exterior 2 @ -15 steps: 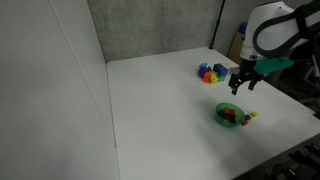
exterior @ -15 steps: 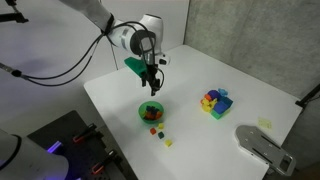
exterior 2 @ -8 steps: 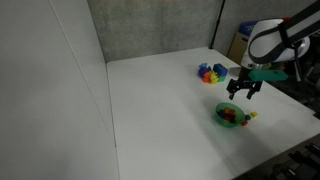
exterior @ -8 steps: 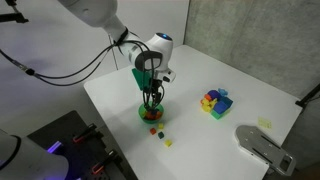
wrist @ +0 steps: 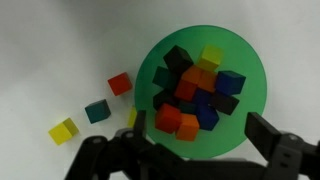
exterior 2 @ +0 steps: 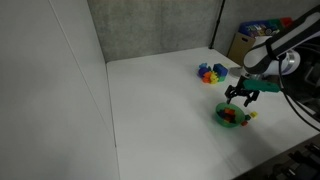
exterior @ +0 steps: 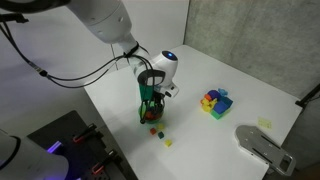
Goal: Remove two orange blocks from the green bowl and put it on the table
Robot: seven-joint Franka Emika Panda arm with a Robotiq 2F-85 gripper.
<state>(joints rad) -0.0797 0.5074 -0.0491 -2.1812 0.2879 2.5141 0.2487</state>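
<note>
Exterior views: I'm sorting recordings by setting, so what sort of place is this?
Probably a robotics lab: a bare white table against a grey panel wall, loose black cables, and toy blocks as test props.

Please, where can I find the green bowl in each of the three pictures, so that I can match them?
Exterior view: the green bowl is left of the middle, partly hidden by the end effector.
Exterior view: the bowl is at the lower right, just below the end effector.
Wrist view: the bowl fills the middle and right.
Shared landmark: the loose cubes lying beside the bowl.
</note>
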